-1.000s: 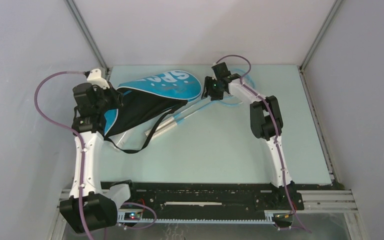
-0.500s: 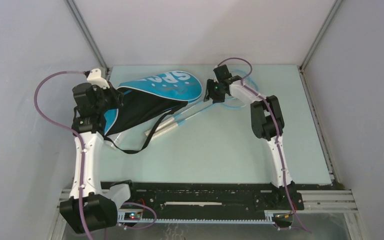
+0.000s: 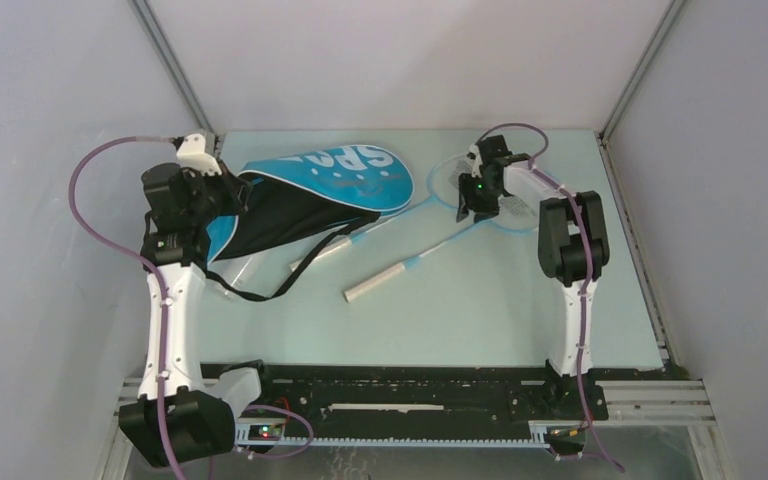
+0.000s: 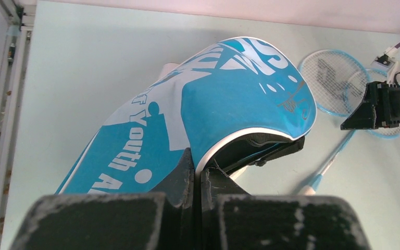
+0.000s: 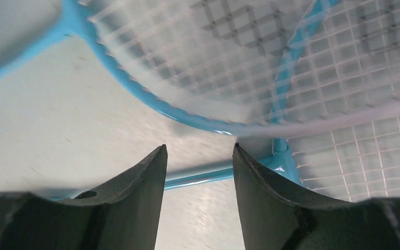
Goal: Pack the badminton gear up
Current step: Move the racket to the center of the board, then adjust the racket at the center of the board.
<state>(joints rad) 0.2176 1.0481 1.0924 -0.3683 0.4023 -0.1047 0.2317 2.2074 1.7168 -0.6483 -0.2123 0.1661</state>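
Note:
The blue racket bag [image 3: 335, 178] lies at the back left with its mouth lifted. My left gripper [image 3: 232, 192] is shut on the bag's white-piped rim [image 4: 224, 143]. One light-blue racket [image 3: 372, 287] lies diagonally mid-table, its white handle toward me. The second racket's handle [image 3: 328, 250] rests by the bag mouth. Both heads [image 4: 327, 78] overlap at the back right. My right gripper [image 3: 472, 200] hovers over them, open. A blue shaft [image 5: 200, 177] crosses the gap between its fingers [image 5: 146, 182] near the racket's throat [image 5: 281, 156].
The bag's black strap [image 3: 260, 297] loops over the table toward the left arm. Grey enclosure walls stand close at left, right and back. Bare table surface [image 3: 480, 320] stretches in front of the rackets.
My right arm has swung right. One racket has slid right and nearer with it, its handle now away from the bag. The right jaws have narrowed slightly. The left gripper still holds the bag.

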